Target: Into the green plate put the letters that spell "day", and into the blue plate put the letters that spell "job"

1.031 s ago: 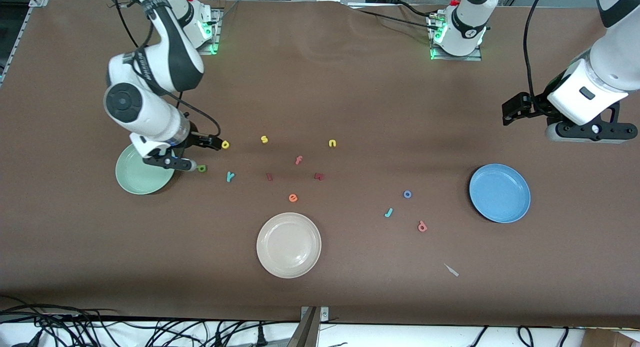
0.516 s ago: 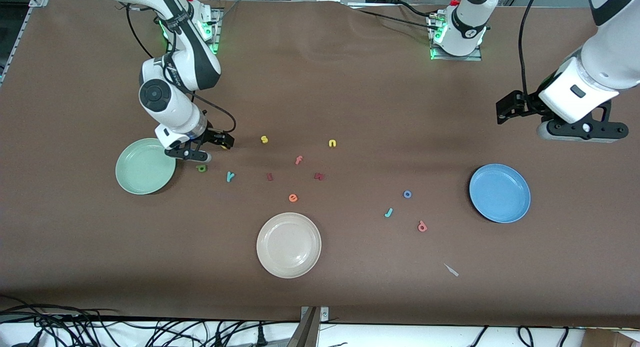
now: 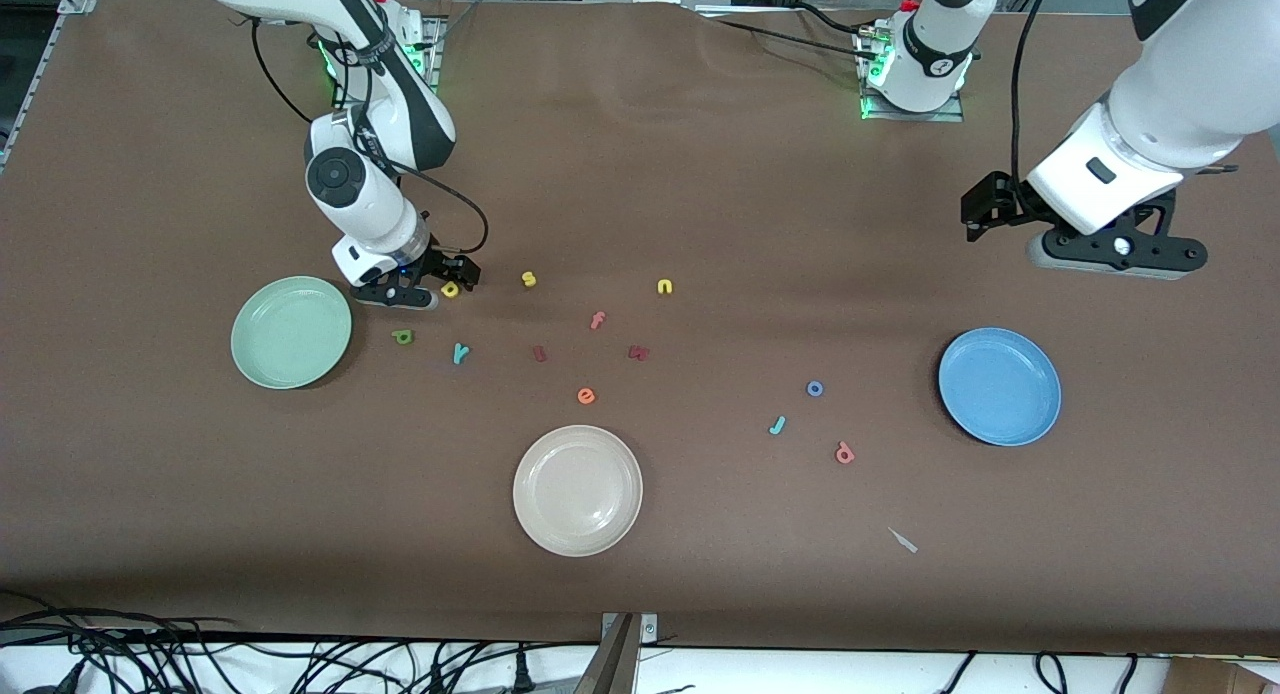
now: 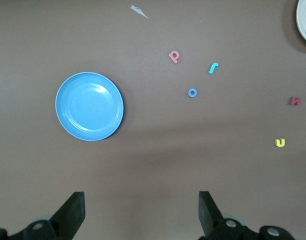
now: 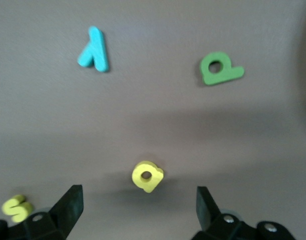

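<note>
**Ana:** Letters first: where do the "day" ones lie?

**Ben:** All three are on the table near the green plate, none in it. The yellow a lies just beside the right gripper, the green d is nearer the front camera than the a and closest to the plate, and the teal y is beside the d, toward the table's middle.

**Ana:** And the claws?

**Ben:** The right gripper hangs low with its jaws spread and nothing in them; in the right wrist view the a sits between the two fingers, apart from both. The left gripper waits high over bare table near the blue plate, jaws spread as well. The teal j, blue o and pink b lie loose between that plate and the cream plate.

**Ana:** How will the a handle?

**Ben:** I'd judge it feather-light, hard and stiff. It is small and flat, so the fingers must come right down to the table and pinch across its outer edges. A hard squeeze could flick it away.
</note>
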Motion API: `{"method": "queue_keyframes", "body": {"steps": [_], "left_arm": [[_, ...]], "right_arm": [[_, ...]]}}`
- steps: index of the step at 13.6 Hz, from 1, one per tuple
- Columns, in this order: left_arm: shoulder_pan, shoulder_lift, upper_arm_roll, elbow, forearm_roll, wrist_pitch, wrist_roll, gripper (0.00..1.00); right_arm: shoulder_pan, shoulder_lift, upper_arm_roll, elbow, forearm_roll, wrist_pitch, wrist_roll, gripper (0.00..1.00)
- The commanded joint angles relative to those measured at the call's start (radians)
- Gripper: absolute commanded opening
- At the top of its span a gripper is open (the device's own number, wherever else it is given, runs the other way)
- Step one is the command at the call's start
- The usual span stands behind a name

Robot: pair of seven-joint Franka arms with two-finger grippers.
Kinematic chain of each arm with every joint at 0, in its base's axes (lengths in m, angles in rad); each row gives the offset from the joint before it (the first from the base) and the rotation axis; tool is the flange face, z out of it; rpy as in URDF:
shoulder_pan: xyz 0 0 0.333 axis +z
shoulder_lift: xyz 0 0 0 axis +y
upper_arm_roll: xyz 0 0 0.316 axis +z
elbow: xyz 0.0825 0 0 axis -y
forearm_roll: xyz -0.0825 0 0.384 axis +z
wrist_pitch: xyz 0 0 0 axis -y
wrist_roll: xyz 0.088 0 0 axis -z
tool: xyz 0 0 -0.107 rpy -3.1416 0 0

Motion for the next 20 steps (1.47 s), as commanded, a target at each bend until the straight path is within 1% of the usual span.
{"method": "queue_keyframes", "body": {"steps": [1,8,10,14,16,19,20], "left_arm": [[0.014,-0.011,0.005,0.006,0.03,0.001,0.016,1.0],[0.037,-0.035,0.008,0.004,0.024,-0.011,0.015,1.0],[0.039,-0.041,0.01,0.004,0.024,-0.011,0.015,1.0],[0.042,-0.041,0.008,0.004,0.011,-0.012,-0.001,1.0],[0.051,-0.04,0.01,0.004,0.002,-0.042,0.004,1.0],[0.132,-0.038,0.01,0.004,-0.088,-0.045,0.012,1.0],[0.144,-0.041,0.008,0.004,-0.096,-0.052,0.01,1.0]], "right_arm": [[0.001,0.023,0.003,-0.005,-0.002,0.028,-0.025,0.99],[0.001,0.043,0.004,-0.004,-0.002,0.051,-0.034,0.75],[0.001,0.05,0.004,-0.001,-0.002,0.051,-0.034,0.65],[0.0,0.051,0.004,0.01,0.0,0.053,-0.034,0.64],[0.0,0.057,0.003,0.024,0.0,0.051,-0.033,0.64],[0.0,0.065,0.003,0.03,0.0,0.053,-0.034,0.64],[-0.002,0.065,0.003,0.032,0.0,0.053,-0.034,0.64]]}}
